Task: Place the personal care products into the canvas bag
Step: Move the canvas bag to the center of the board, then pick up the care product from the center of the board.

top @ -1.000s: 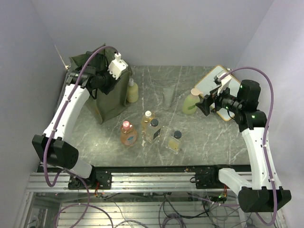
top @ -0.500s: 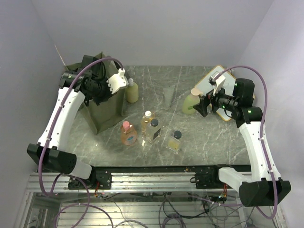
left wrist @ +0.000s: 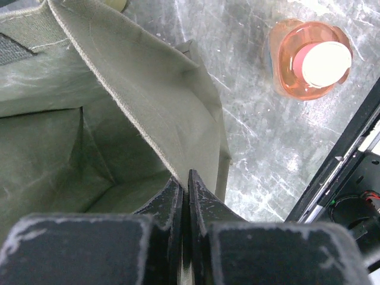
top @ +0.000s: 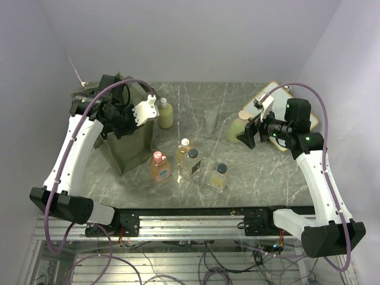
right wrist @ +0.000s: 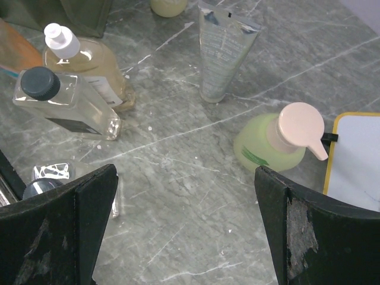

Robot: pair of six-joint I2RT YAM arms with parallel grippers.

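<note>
The grey marbled table (top: 261,172) carries everything. At its far-left corner the canvas bag (top: 127,148) stands upright with its mouth facing up. Your left gripper (left wrist: 188,178) has its jaws pinched tight on the bag's top hem. The cloth is soft and will likely sag or tip if you tug, so lift the rim only enough to keep the mouth wide.

Your right gripper (right wrist: 184,178) hangs with its jaws spread full and empty, just short of the yellow-green bottle (right wrist: 264,148) beside the whiteboard (right wrist: 356,166). That bottle looks like light, smooth, rounded plastic. Take it across the body below the pump cap, never by the spout. The grey tube (right wrist: 221,47) stands upright nearby and looks squashy, so grip it low and gently.
</note>
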